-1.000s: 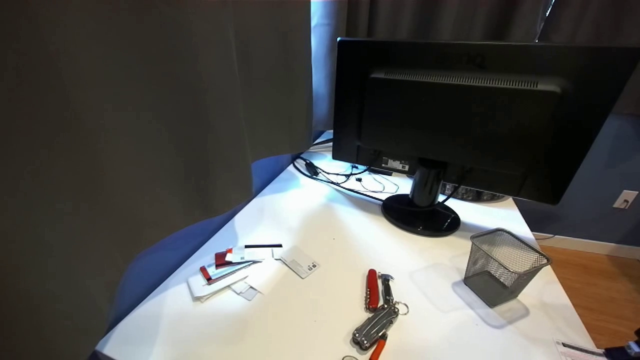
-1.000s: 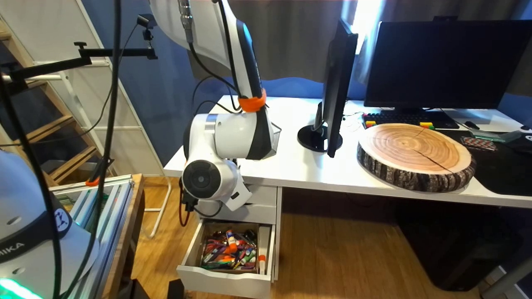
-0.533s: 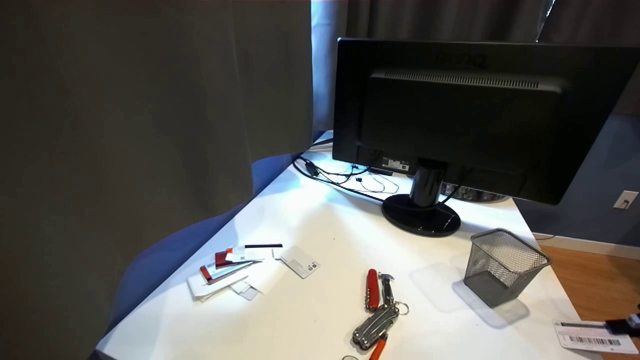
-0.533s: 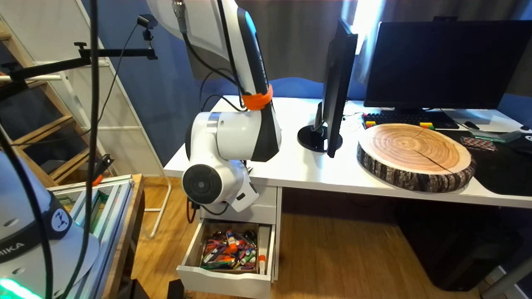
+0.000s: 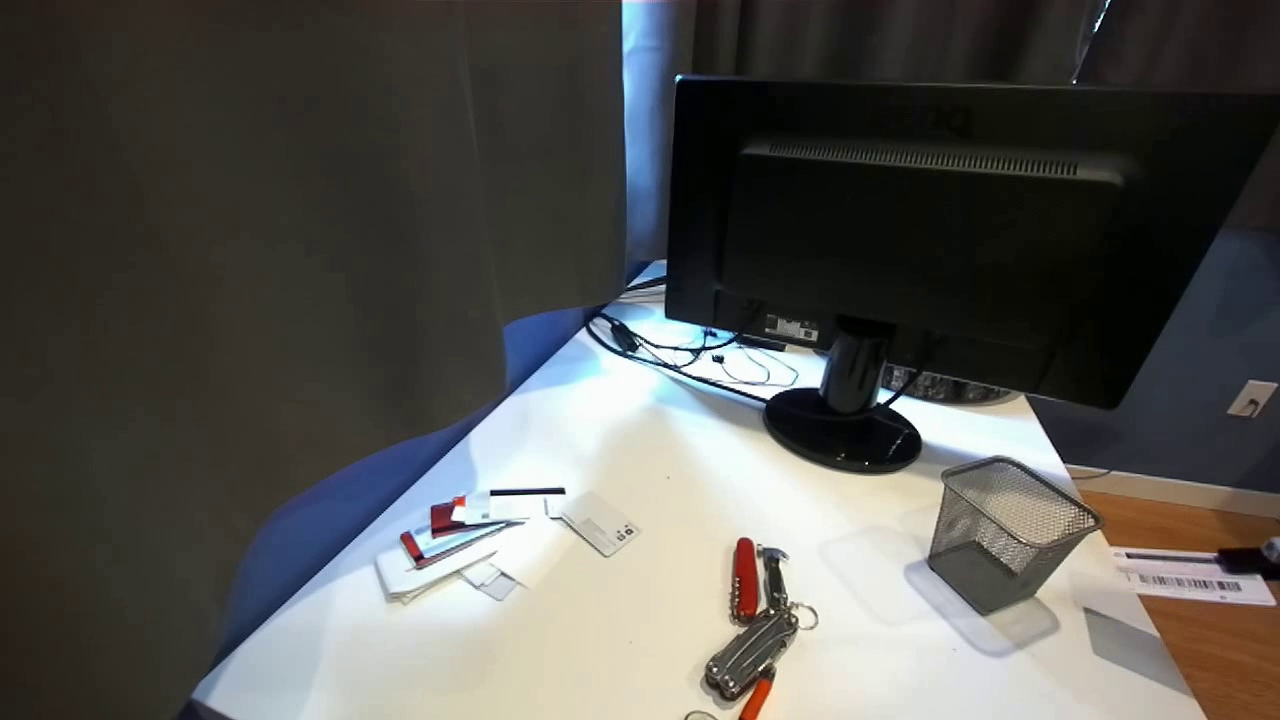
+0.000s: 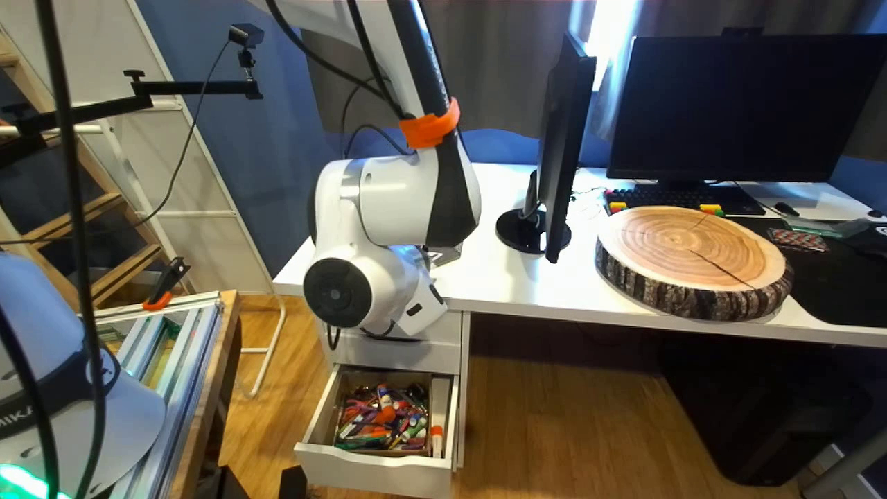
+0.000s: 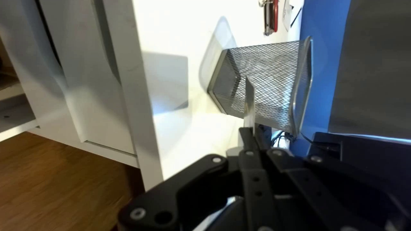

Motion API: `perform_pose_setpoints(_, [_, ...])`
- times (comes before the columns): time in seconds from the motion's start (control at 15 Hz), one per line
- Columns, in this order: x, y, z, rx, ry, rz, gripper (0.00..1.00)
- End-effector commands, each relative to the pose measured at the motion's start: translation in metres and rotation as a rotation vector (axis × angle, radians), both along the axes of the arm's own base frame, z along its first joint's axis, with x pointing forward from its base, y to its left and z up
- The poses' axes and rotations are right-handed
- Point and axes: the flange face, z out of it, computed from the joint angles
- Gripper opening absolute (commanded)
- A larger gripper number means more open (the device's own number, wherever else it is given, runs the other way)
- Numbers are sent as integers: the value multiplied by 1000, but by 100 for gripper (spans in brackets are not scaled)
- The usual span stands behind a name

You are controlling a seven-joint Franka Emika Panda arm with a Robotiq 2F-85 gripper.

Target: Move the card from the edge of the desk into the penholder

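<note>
The card [image 5: 1185, 580], thin and white with a dark stripe and a barcode, is held off the desk by my gripper [image 5: 1234, 560]. It looks level in the exterior view. In the wrist view the card [image 7: 249, 102] shows edge-on, clamped between the shut fingertips [image 7: 252, 131]. The penholder [image 5: 1010, 540], a grey mesh cup, stands upright on the white desk [image 5: 620, 640] near its edge. The card is to the right of the cup, apart from it, in the exterior view. In the wrist view the penholder [image 7: 266, 73] shows behind the card, its rim to the right.
A black monitor [image 5: 930, 230] on a round stand rises behind the cup. Several tools [image 5: 750, 640] lie at mid desk, and a group of cards [image 5: 460, 540] lies on the left. An open drawer [image 6: 381, 464] of pens juts out below the desk. A wood slab [image 6: 693, 249] sits farther along.
The card has risen from the desk edge in the gripper, and its shadow now falls on the desk apart from it. The arm has moved up and toward the penholder.
</note>
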Motion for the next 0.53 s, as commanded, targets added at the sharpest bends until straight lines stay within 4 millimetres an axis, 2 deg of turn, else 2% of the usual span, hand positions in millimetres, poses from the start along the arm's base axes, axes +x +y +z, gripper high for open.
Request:
perform_pose_setpoints(0.0, [1,9,38,74,-11,-3,0])
perform_pose_setpoints(0.47, [27,30,106,102,-54,27,0])
